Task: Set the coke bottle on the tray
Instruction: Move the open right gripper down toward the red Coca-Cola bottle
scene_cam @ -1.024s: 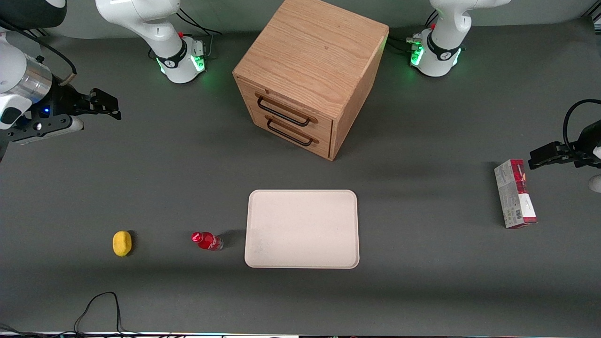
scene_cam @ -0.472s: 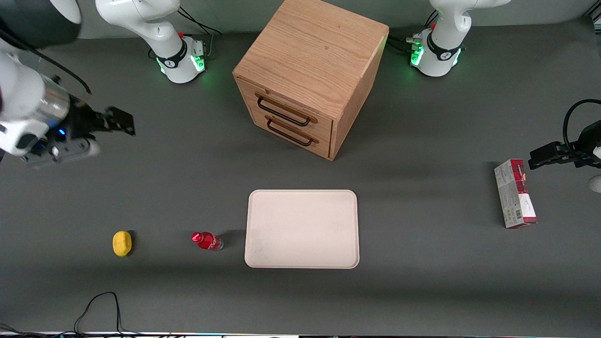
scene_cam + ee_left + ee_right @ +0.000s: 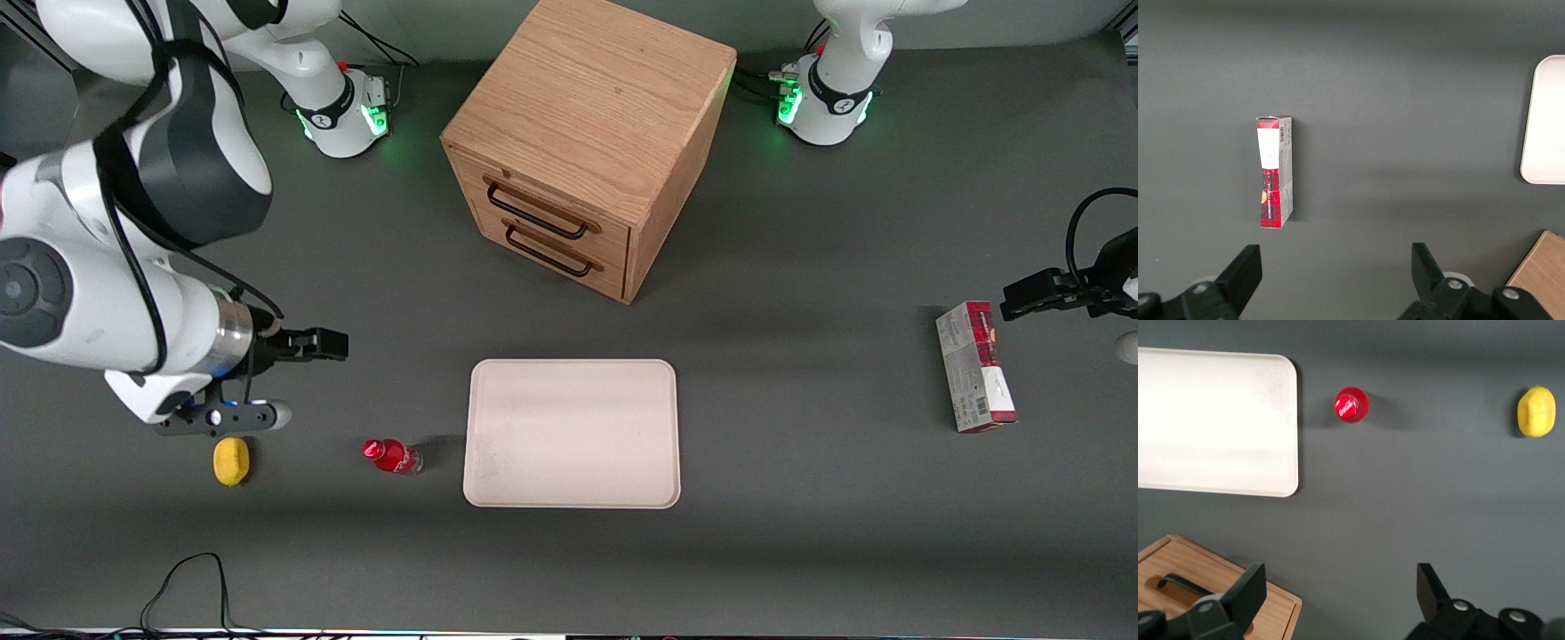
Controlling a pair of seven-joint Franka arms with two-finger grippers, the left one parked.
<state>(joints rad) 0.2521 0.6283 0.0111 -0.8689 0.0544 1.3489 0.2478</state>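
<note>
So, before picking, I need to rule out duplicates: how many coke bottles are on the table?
1. The coke bottle stands beside the tray, between it and the lemon; the open gripper hovers nearby.

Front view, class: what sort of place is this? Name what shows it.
Probably a robotics lab tabletop, not a home: the gripper, open, hangs above the dark table, farther from the camera than the coke bottle; arm bases glow green; props like the tray lie spaced apart.

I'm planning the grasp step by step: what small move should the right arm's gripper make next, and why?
Probably carry the gripper nearer the front camera until it is above the coke bottle, then descend. Its fingers are open and empty, the bottle stands upright on the table beside the tray, not touching it, and nothing stands between gripper and bottle.
</note>
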